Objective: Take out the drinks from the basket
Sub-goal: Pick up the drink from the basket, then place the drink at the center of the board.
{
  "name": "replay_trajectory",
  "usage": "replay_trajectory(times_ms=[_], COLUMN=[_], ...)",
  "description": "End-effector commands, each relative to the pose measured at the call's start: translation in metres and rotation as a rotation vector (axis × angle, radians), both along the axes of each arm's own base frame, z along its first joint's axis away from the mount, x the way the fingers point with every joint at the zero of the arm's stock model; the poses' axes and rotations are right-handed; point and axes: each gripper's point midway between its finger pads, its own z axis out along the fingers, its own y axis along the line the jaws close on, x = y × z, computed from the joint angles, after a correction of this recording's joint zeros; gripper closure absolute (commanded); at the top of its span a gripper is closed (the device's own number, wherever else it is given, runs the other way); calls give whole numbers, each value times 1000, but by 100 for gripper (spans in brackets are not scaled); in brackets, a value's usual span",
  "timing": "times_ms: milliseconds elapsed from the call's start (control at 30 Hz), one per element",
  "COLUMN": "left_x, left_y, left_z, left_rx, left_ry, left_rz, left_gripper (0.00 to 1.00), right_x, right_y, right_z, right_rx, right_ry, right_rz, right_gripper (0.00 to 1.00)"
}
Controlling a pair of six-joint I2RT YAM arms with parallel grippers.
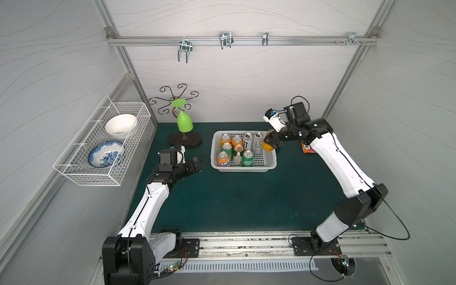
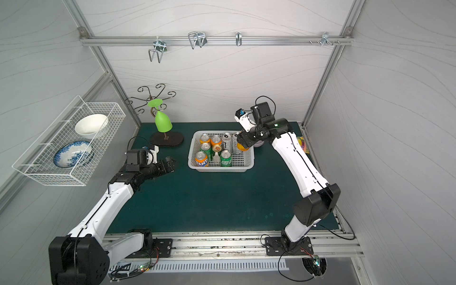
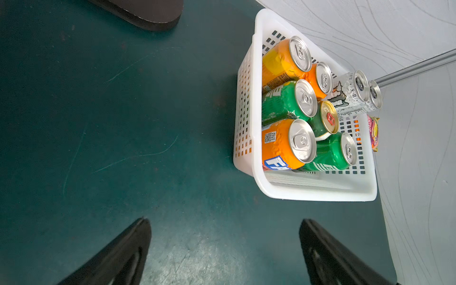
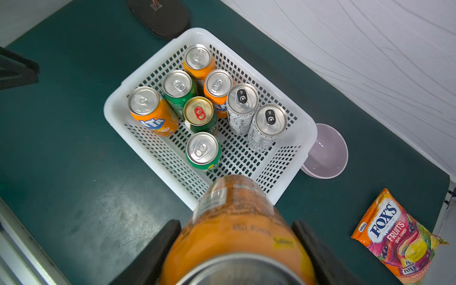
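Your right claw (image 4: 238,237) is clamped on an orange can (image 4: 237,197), holding it in the air above the right end of the basket (image 1: 243,169). Your left claw (image 3: 225,222) hangs spread wide and empty over the bare worktop (image 1: 222,197) left of the basket. The basket sits near the worktop's back edge with eight drinks upright inside: three orange cans (image 4: 144,101), two green cans (image 4: 177,84), one gold-topped can (image 4: 198,111) and two slim silver cans (image 4: 243,98).

A robot lab enclosure: aluminium frame (image 1: 241,40), white panel walls (image 1: 234,79), green mat (image 1: 234,197).
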Motion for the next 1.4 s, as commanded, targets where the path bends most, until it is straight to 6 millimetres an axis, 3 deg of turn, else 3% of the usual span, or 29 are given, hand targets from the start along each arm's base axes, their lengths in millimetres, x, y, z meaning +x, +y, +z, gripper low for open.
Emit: replay_trajectory(times_ms=[0, 267, 467, 633, 867, 1200, 1367], left_x=[3, 3, 3, 3, 2, 2, 1], left_y=[-1, -2, -1, -1, -1, -1, -1], left_z=[10, 10, 8, 8, 7, 6, 7], left_rx=[-3, -2, -2, 0, 2, 6, 7], left_ry=[-37, -36, -30, -26, -25, -22, -25], left_rz=[-14, -20, -19, -19, -21, -20, -19], left_gripper=[2, 2, 2, 2, 2, 2, 2], right_x=[-24, -54, -70, -68, -58, -54, -51], right_y=[-6, -24, -32, -33, -32, -28, -28], right_z=[20, 4, -23, -44, -90, -158, -176], right_rx=[59, 59, 64, 105, 100, -43, -18], right_ry=[-17, 3, 41, 34, 74, 105, 131], right_rz=[-16, -43, -61, -110, -163, -222, -270], right_gripper=[44, 43, 43, 43, 44, 44, 44])
